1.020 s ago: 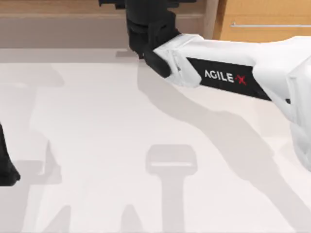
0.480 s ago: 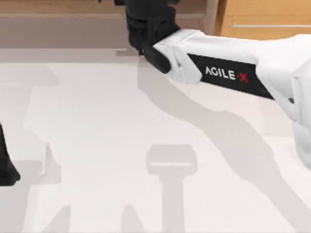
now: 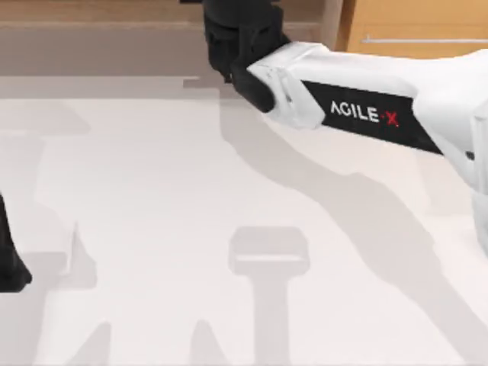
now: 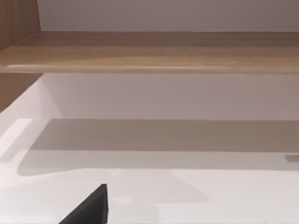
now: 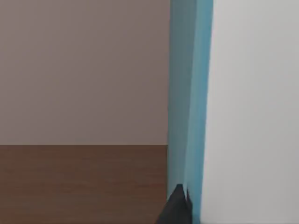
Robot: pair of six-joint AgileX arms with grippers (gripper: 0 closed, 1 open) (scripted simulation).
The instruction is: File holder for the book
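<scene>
The table is plain white, with soft grey shadows lying across it. Behind the table, the shelf is light brown wood with a faint grain. The right arm above the table is white with a black panel that has white letters "AGILE" and a red "X". Its end near the shelf is black. The book is plain teal-blue, and a dark brown wood surface lies beside it.

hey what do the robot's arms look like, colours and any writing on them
The right arm has a glossy white shell with a black band that reads AGILEX in white letters, its X red. Its wrist and right gripper are black. The left arm shows as a black piece at the table's left edge.
</scene>
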